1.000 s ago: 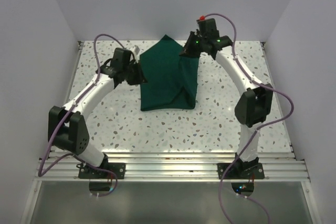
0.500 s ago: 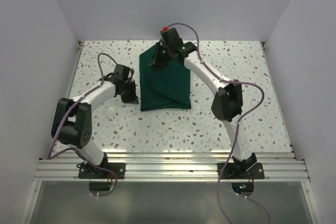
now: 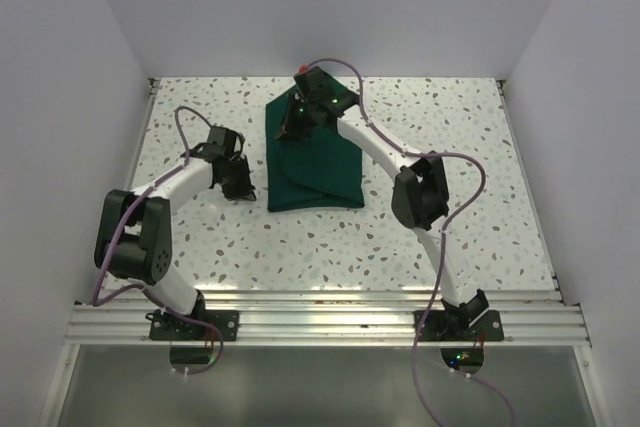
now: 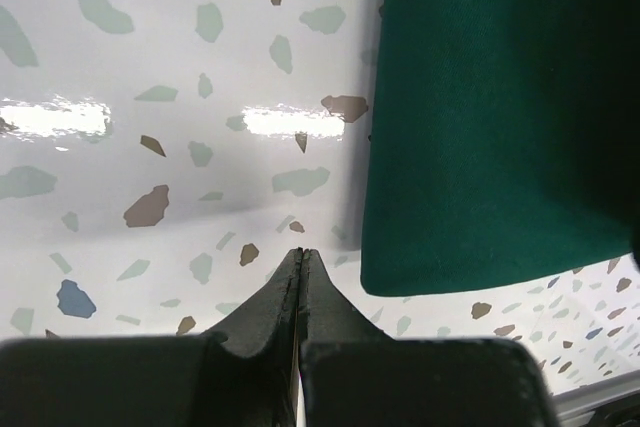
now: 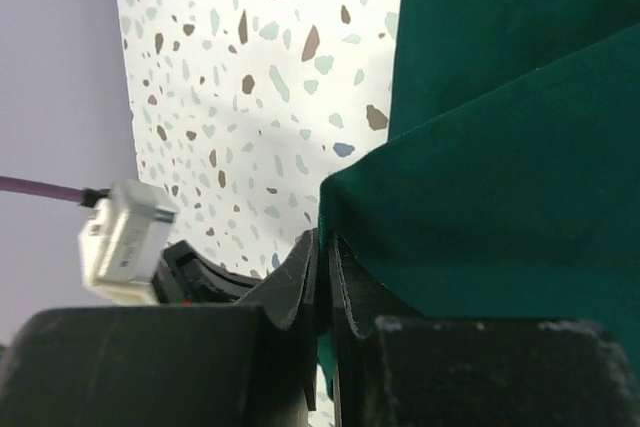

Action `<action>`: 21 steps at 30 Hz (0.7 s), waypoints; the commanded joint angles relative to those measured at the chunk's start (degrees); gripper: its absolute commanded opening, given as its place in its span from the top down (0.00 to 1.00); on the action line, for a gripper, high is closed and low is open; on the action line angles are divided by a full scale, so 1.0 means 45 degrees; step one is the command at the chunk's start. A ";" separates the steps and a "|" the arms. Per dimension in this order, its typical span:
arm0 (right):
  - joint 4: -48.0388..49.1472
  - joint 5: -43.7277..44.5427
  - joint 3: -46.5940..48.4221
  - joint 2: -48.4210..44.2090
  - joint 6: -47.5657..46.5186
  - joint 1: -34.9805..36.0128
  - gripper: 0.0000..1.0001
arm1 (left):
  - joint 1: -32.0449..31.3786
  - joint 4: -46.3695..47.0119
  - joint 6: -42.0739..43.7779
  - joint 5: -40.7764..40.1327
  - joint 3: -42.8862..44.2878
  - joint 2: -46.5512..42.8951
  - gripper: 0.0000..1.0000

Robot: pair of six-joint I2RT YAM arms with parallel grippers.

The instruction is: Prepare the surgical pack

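The surgical pack shows only as its outer wrap, a dark green cloth drape [image 3: 315, 162] folded into a flat, roughly rectangular bundle. It lies on the middle of the table, somewhat toward the far side. The cloth is matte and smooth, with crisp straight edges and overlapping flaps that cross as diagonal folds on top. What lies inside it is hidden.

The right gripper [image 5: 324, 242] is at the bundle's far left corner. Its black fingers are pressed nearly together on the edge of an upper flap, and green cloth shows in the thin slit between them, so it is pinching the drape. The left gripper [image 4: 302, 255] is low over the table just beside the bundle's left edge. Its two tapered black fingers are closed flat against each other with nothing between them. The nearest cloth corner is slightly apart from its tips.

The table [image 3: 450, 117] is glossy white terrazzo, speckled with grey, brown and bluish chips, and shows bright streaks of reflected light. A ribbed aluminium rail [image 3: 330, 322] runs along its near edge and carries both arm bases. Plain pale walls [image 3: 330, 7] enclose the table at the back and on both sides. Purple cables [image 3: 185, 132] loop along the white arm links.
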 commanded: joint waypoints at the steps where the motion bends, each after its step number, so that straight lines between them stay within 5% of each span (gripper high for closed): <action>1: 0.0586 -0.0584 0.0341 0.0168 0.0426 0.0402 1.00 | 0.0345 0.0261 0.0057 -0.0220 -0.0145 -0.0542 1.00; 16: 0.0470 -0.0721 0.0671 0.1573 0.0583 0.0598 0.98 | 0.1282 0.0066 0.0623 0.0170 -0.0067 -0.0855 1.00; 18: 0.0490 -0.0799 0.0672 0.1633 0.0583 0.0617 0.93 | 0.1322 0.0027 0.0701 0.0248 -0.0009 -0.0855 1.00; 21: 0.0314 -0.1091 0.0730 0.1672 0.0544 0.0637 0.62 | 0.1459 -0.0032 0.0799 0.0540 0.0148 -0.0835 0.98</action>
